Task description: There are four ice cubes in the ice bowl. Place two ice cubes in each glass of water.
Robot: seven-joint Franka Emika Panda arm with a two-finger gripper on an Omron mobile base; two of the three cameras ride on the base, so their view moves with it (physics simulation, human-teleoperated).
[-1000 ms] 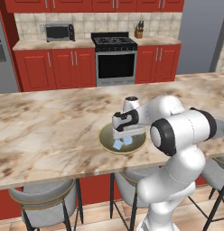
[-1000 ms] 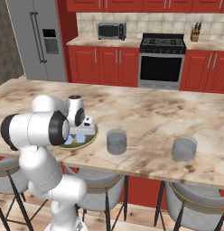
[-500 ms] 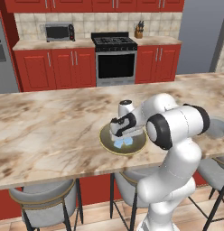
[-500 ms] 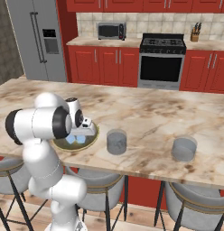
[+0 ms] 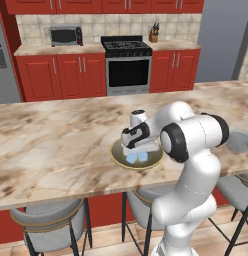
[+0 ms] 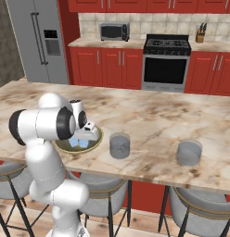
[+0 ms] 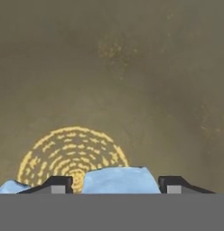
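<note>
Gripper (image 7: 114, 185) sat low in ice bowl (image 5: 117, 159) on table (image 5: 56, 145), jaws partly closed around one ice cube (image 7: 120, 180); firm grip unclear. Glasses (image 6: 119, 145) at bowl's 3 o'clock.

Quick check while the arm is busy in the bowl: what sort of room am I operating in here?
A home-style kitchen, rendered. A black stove sits among red cabinets, with a microwave on the back counter and a steel fridge at the left. The robot works at a marble island counter with bar stools below.
</note>
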